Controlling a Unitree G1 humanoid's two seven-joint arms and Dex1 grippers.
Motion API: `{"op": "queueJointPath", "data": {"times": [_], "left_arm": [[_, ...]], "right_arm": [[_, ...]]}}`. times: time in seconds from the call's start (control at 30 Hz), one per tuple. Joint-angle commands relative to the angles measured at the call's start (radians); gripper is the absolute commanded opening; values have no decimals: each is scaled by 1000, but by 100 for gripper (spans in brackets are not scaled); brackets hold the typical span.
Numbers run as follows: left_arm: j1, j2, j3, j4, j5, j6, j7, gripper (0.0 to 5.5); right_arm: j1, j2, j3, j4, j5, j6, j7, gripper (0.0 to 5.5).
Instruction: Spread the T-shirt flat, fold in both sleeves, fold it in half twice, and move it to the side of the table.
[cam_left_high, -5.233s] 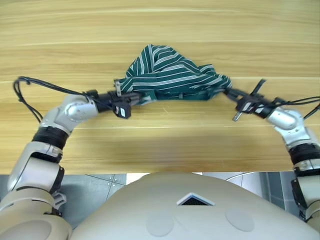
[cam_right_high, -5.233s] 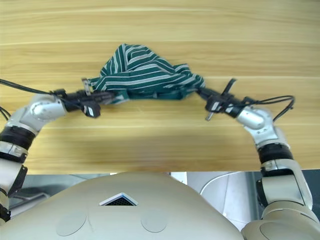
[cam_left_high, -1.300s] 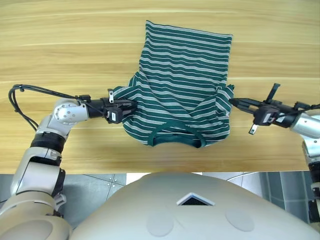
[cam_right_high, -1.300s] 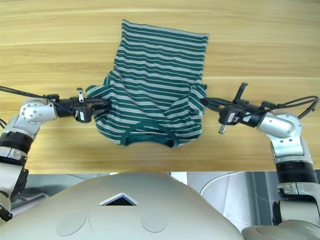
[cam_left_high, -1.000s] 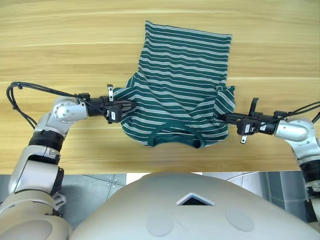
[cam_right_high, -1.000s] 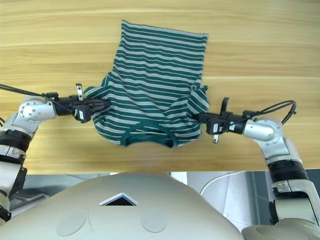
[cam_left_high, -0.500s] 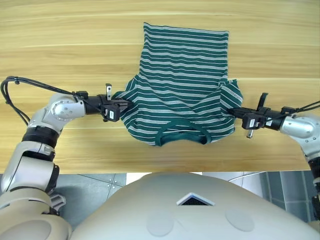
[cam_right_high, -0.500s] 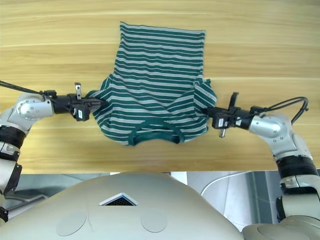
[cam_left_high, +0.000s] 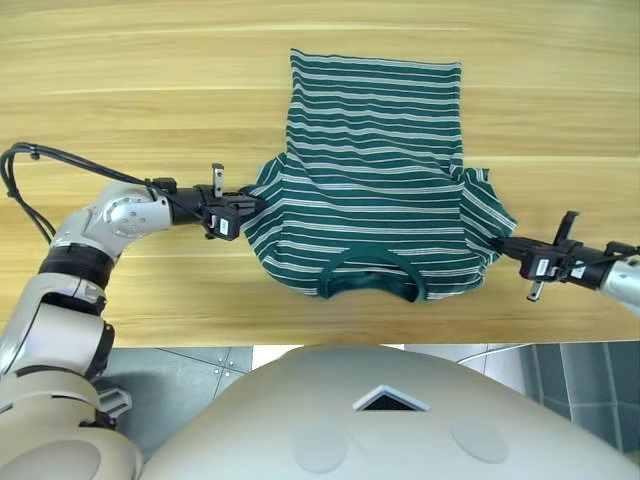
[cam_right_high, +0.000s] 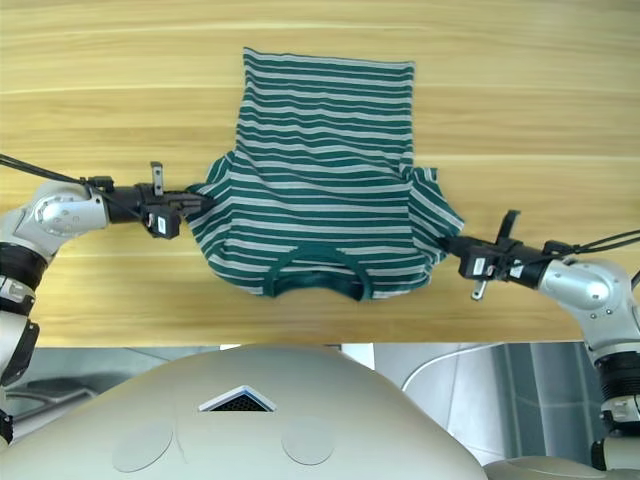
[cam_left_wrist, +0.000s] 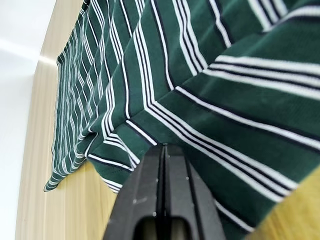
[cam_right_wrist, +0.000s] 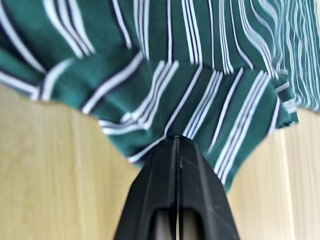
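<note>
A green T-shirt (cam_left_high: 375, 160) with white stripes lies on the wooden table (cam_left_high: 120, 70), collar toward me and hem at the far side. My left gripper (cam_left_high: 250, 203) is shut on the T-shirt's left sleeve edge (cam_left_wrist: 145, 132). My right gripper (cam_left_high: 497, 240) is shut on the right sleeve (cam_right_wrist: 200, 110), which is drawn out to the right. The left sleeve lies spread out to the left of the body of the T-shirt. Both wrist views show the black fingers (cam_left_wrist: 162, 170) pressed together with striped cloth at their tips.
The table's near edge (cam_left_high: 180, 342) runs just below the collar. Bare wood stretches to the left, right and far side of the T-shirt. Black cables (cam_left_high: 40, 160) loop from my left arm over the table.
My right gripper has moved right and toward me, pulling the right sleeve outward. The collar has shifted slightly right. My left gripper has stayed about where it was.
</note>
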Motion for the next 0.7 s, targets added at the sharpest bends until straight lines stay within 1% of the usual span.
{"op": "queueJointPath", "data": {"times": [0.03,0.17,0.3,0.43,0.5,0.57,0.63,0.7], "left_arm": [[108,-27,-129,150,218,110,21,3],[110,-19,-160,180,252,140,52,3],[98,0,-172,202,262,153,86,3],[84,-1,-185,213,261,154,110,3],[82,-8,-176,210,245,144,117,3],[75,-15,-169,203,230,137,118,3],[68,-20,-174,205,238,140,129,3],[65,-26,-181,209,251,145,143,3]], "right_arm": [[56,-28,-56,-2,44,-11,8,0],[45,-37,-79,49,27,4,1,0],[22,-37,-83,157,-2,13,-18,0],[49,-49,-151,166,107,-45,15,0],[24,-61,-187,177,130,-60,9,0],[2,-45,-206,102,216,-82,41,0],[-2,-18,-173,-21,283,-91,83,0],[-15,7,-122,-100,286,-76,113,0]]}}
